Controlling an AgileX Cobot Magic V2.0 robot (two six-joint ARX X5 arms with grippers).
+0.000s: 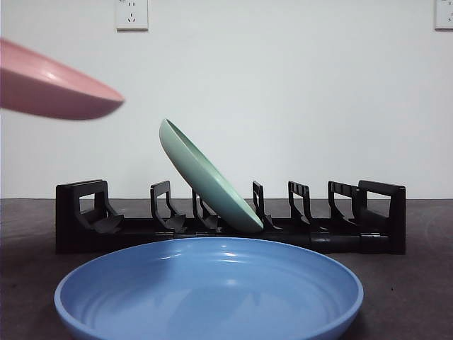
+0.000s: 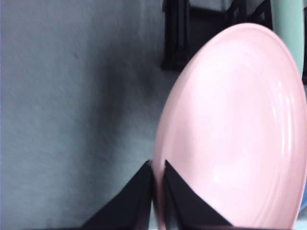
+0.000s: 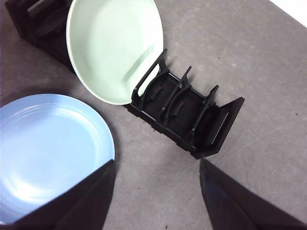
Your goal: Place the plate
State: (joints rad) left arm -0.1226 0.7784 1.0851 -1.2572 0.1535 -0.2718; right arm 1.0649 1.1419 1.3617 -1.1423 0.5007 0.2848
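The pink plate is held by its rim in the left pincer, jaws clamped tight, up off the tabletop nr the black dish rack's end, w/ a green plate leant in a middle slot, a blue plate flat at the front edge, & the right pincer part open, empty, above.

Counted three plates: one pink plate, one green plate, one blue plate. Counted one black rack and two wall sockets.
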